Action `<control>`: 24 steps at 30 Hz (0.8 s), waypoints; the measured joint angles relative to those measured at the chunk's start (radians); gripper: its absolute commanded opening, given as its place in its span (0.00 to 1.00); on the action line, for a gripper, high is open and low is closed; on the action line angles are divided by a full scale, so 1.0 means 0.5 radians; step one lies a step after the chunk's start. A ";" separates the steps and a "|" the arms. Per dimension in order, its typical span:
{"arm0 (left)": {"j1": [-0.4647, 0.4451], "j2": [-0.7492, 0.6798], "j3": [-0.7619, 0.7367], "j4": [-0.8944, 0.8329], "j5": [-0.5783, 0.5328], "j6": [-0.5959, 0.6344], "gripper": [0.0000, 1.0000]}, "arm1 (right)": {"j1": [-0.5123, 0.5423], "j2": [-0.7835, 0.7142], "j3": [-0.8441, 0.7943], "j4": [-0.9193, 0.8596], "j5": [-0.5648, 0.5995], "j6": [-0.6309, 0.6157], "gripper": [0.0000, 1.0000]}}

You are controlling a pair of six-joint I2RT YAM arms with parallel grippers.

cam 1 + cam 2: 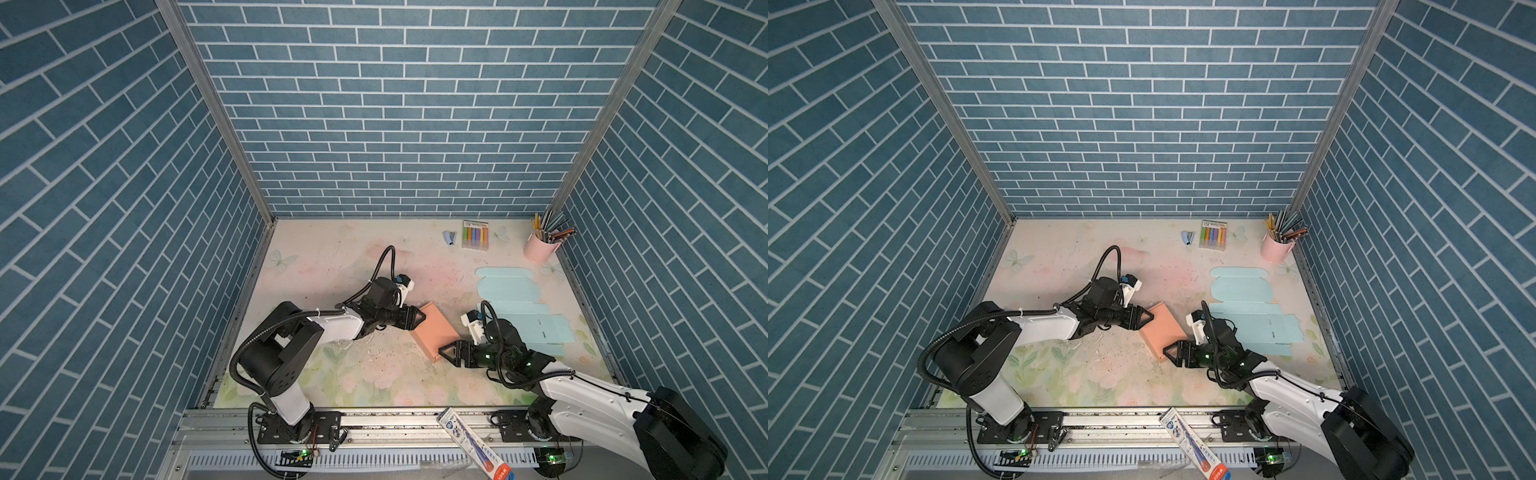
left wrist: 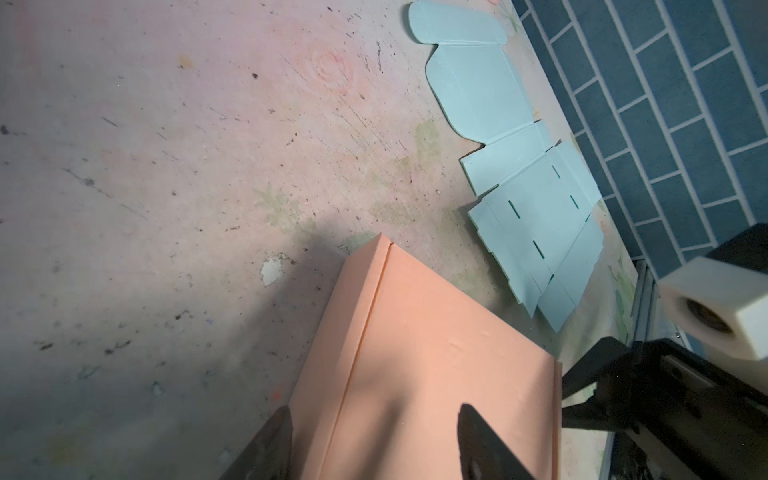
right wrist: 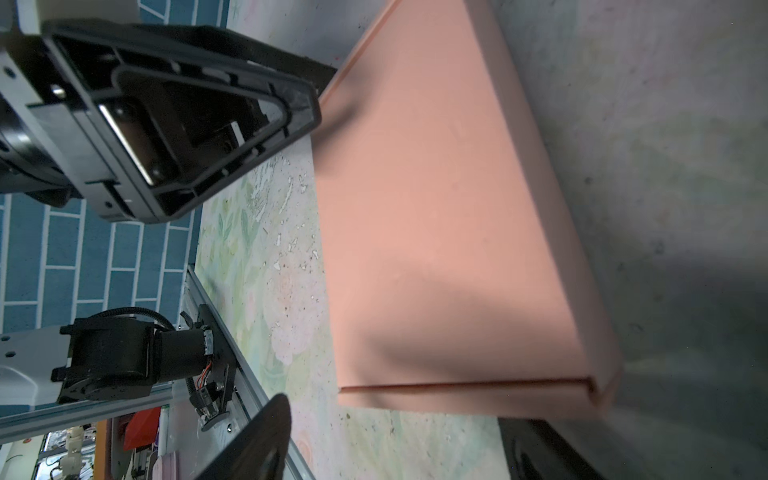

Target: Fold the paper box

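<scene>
pencil cup (image 1: 540, 250), marker pack (image 1: 475, 235), stapler (image 1: 449, 237)

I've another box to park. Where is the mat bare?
Bare: the far-left mat, between the left wall and stapler; also the near strip before the peach box. Crowded: right side, under the blue box blank and pencil cup.

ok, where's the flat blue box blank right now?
In both top views the blue blank lies flat on the table's right side, along the right wall, just in front of the pink pencil cup and right of the orange box.
</scene>
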 measured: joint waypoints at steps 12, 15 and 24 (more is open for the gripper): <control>-0.069 -0.182 -0.196 -0.002 -0.120 -0.050 0.49 | -0.124 0.217 0.166 -0.057 0.072 -0.203 0.75; -0.060 -0.220 -0.233 -0.019 -0.161 -0.051 0.46 | -0.159 0.401 0.327 -0.125 0.064 -0.285 0.74; 0.093 -0.248 -0.243 -0.068 -0.193 -0.047 0.42 | -0.202 0.880 0.754 -0.214 -0.002 -0.487 0.73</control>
